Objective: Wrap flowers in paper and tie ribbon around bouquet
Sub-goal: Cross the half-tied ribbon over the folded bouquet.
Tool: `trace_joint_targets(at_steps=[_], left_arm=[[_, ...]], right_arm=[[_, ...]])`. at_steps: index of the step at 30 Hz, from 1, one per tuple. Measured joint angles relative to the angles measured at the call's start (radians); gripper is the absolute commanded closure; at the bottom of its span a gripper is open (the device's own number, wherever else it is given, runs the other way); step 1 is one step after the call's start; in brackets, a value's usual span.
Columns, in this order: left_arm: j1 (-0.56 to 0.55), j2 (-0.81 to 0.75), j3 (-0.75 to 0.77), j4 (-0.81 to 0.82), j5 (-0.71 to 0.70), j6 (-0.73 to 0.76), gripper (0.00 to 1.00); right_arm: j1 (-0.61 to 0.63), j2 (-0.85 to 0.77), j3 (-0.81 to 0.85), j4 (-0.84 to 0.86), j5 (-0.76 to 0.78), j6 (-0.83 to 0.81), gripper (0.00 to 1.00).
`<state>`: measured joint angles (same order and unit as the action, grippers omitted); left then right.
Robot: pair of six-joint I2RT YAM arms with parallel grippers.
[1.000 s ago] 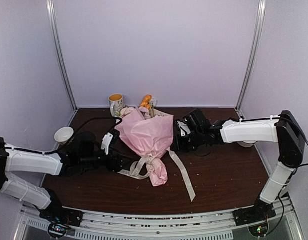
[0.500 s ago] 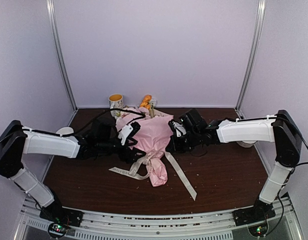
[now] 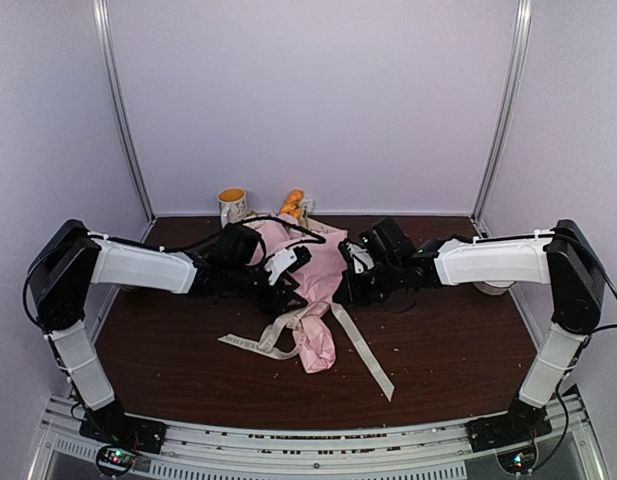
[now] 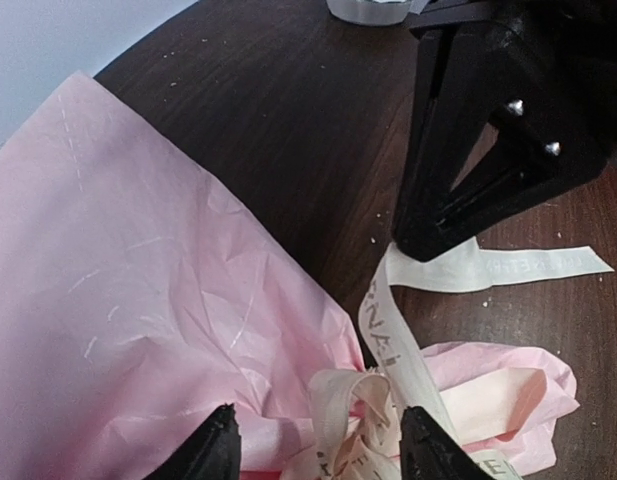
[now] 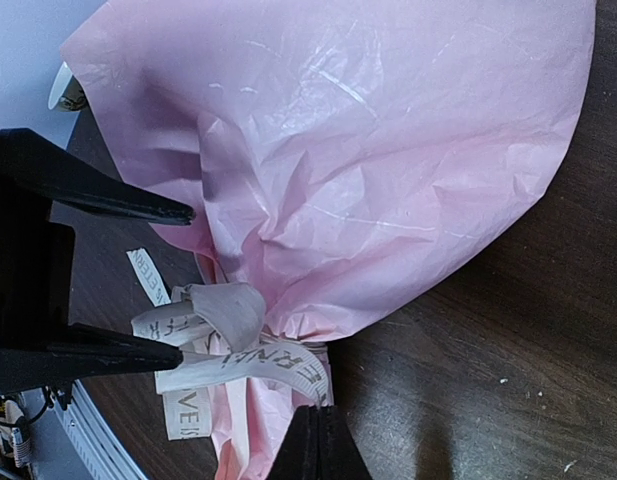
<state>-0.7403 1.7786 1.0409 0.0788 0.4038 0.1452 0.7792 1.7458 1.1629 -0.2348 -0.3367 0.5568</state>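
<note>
Top view: bouquet [image 3: 320, 268], a cone of pale pink tissue paper [image 5: 368, 150], lies at the centre of the dark brown wooden table [image 3: 458, 350]. Its wide end is at 12 o'clock and its crumpled narrow end at 6 o'clock. Orange blooms [image 3: 293, 200] show at the wide end.

A long narrow cream-beige fabric ribbon [image 3: 366, 350] is knotted round the neck. One tail trails to 5 o'clock, the other loops to 8 o'clock.

Left gripper [image 4: 320, 410], at the neck's 9 o'clock side: released, fingers spread either side of the knot.

Right gripper [image 5: 310, 425], at 3 o'clock: clenched, with a ribbon strand caught at its tip.

A flower-patterned ceramic mug [image 3: 231, 207] stands at 11 o'clock from the bouquet, by the back wall.
</note>
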Motion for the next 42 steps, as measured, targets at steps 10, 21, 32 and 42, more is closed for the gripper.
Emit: trace_joint_targets(at_steps=[10,21,32,42], left_arm=[[0.019,0.025,0.031,-0.072,0.053,0.02,0.28],[0.076,0.023,0.024,-0.032,0.274,-0.015,0.17],[0.034,0.116,0.101,-0.149,0.037,0.044,0.52],[0.018,0.121,0.106,-0.15,-0.02,0.047,0.68]], right_arm=[[-0.006,0.0,0.0,0.0,0.0,-0.004,1.0],[-0.008,0.0,0.0,0.0,0.001,-0.008,1.0],[-0.008,0.0,0.0,0.004,-0.001,-0.008,1.0],[-0.008,0.0,-0.003,0.034,-0.028,-0.004,1.0]])
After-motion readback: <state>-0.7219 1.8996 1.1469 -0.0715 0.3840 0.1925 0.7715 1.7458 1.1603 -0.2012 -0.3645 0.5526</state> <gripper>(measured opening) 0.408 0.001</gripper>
